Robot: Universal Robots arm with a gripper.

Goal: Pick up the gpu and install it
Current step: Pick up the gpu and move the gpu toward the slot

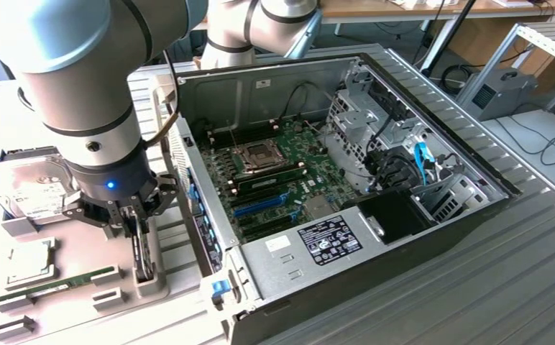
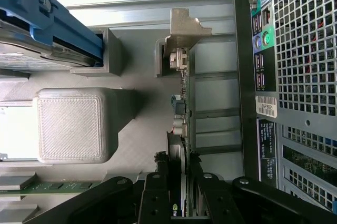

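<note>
The gpu (image 1: 144,253) stands on its edge in a slot of the grey holder tray (image 1: 114,295), to the exterior view's left of the open computer case (image 1: 402,237). My gripper (image 1: 136,228) reaches straight down onto it. In the wrist view the two black fingers (image 2: 157,184) press against both faces of the gpu (image 2: 182,103), shut on its thin upper edge. Its silver end bracket (image 2: 185,27) sticks out at the far end. The card still sits in the holder.
A hard drive (image 1: 28,188), a CPU (image 1: 30,262) and a RAM stick (image 1: 59,284) lie on the tray. Inside the case the motherboard (image 1: 277,169) carries blue slots (image 1: 258,204). The case's perforated rear panel (image 2: 300,77) stands close beside the card.
</note>
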